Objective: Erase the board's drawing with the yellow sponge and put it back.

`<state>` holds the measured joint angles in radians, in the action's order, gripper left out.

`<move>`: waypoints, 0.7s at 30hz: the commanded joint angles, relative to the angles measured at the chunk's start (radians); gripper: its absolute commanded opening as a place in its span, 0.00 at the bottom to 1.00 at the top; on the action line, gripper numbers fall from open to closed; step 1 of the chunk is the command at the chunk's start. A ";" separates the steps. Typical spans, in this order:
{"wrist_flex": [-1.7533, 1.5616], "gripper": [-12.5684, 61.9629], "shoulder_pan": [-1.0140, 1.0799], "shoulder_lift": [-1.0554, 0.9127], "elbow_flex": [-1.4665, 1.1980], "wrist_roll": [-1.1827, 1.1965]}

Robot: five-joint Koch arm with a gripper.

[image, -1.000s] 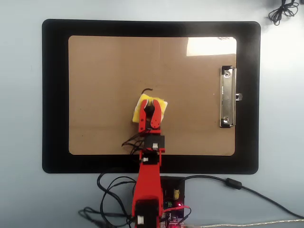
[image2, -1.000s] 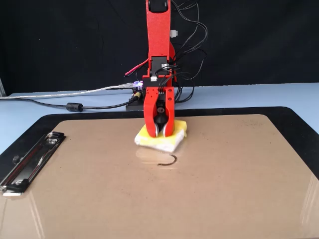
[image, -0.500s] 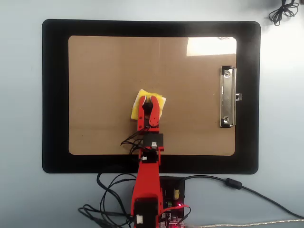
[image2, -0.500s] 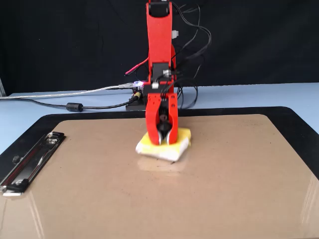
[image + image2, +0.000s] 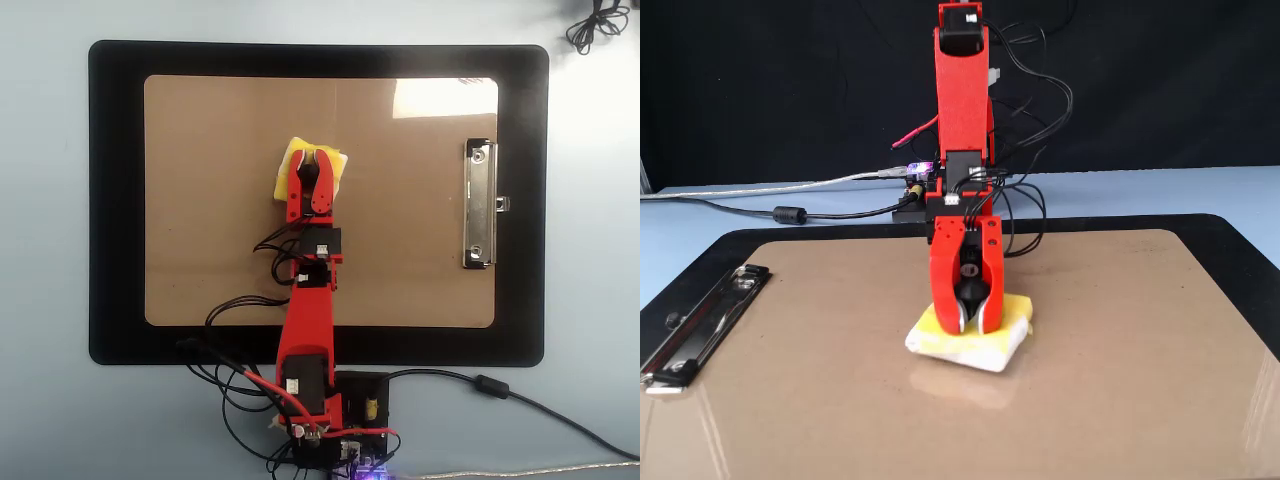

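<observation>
The small square yellow sponge (image 5: 312, 165) with the white edge and the black round knob lies flat on the big brown hardboard board (image 5: 200, 200) with rounded corners. It sits a little nearer the far edge of the board than the edge by the arm's base, well apart from the silver metal clip (image 5: 480, 205) on the board's short edge. The red end effector (image 5: 312, 155) comes down on it from above, and its two red fingers are closed around the black knob, so it has a firm hold of the sponge. The sponge is right under the end effector, not to one side, and the red arm reaches straight out from its base at the near edge of the light blue table (image 5: 45, 200), so I think the next move is a pull back along that same line. The overhead view shows the whole board and the larger black mat (image 5: 115, 200) under it, and no black line shows anywhere on the brown, so I think the drawing is wiped away or hidden under the sponge. The fixed view from the front shows what the top view cannot: the sponge (image 5: 970, 335) pressed flat on the board, its white layer at the bottom, and the fingers (image 5: 985, 312) pinching the knob.
</observation>
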<state>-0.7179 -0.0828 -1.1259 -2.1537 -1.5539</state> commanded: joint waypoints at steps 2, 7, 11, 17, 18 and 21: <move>-0.011 0.06 -0.018 -0.067 -0.117 -0.012; -0.005 0.06 -0.109 -0.469 -0.534 -0.015; 0.000 0.06 -0.163 -0.561 -0.606 -0.034; -0.002 0.06 -0.158 -0.207 -0.241 -0.043; -0.002 0.06 -0.146 -0.160 -0.187 -0.043; -0.005 0.06 -0.063 -0.083 -0.107 -0.043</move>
<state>-0.7210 -0.1733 -1.2134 -2.2381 -1.5693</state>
